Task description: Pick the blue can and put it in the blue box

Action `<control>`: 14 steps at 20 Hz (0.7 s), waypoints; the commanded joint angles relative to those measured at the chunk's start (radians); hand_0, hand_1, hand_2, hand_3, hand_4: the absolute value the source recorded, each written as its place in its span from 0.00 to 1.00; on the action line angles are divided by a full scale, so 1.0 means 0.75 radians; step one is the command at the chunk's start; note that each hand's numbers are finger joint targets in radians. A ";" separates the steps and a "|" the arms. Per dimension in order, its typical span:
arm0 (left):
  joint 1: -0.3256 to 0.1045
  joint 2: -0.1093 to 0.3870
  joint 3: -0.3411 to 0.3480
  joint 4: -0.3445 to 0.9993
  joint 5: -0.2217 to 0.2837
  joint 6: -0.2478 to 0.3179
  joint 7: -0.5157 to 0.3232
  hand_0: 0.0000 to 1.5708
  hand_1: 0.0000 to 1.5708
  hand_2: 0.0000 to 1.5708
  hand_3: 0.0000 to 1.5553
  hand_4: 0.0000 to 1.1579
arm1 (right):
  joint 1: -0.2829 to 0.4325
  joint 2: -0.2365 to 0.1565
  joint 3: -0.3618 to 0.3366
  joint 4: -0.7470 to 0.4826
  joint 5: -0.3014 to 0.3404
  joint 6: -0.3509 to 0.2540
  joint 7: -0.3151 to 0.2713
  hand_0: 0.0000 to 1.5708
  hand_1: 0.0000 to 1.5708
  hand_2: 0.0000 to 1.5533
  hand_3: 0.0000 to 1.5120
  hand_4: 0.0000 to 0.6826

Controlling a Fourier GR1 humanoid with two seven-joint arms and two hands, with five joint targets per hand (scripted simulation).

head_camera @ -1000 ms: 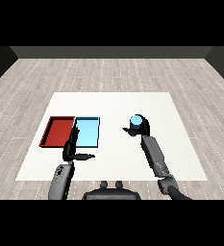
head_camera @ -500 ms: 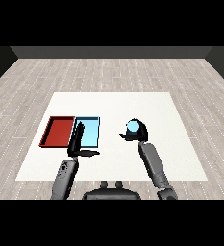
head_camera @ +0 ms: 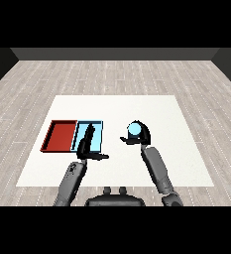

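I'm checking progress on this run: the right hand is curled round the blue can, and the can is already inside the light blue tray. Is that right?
Not quite. In the head view the right hand is curled round the blue can, but the can is not inside the light blue tray: it is held to the right of the tray, over the white table.

Blue can; red tray; white table
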 commanded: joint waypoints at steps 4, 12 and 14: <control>-0.193 -0.002 -0.097 0.138 0.088 0.086 0.013 0.00 0.00 0.00 0.00 0.00 | -0.069 0.007 0.012 -0.015 0.020 0.000 0.020 0.91 0.91 0.95 0.92 0.83; -0.233 -0.002 -0.185 0.254 0.095 0.158 -0.011 0.00 0.00 0.00 0.00 0.00 | -0.085 0.007 0.176 -0.088 -0.058 -0.118 0.104 0.92 0.92 0.94 0.91 0.81; -0.192 -0.002 -0.209 0.224 0.098 0.151 -0.015 0.00 0.00 0.00 0.00 0.00 | -0.070 0.007 0.231 -0.151 -0.067 -0.160 0.161 0.92 0.92 0.94 0.91 0.81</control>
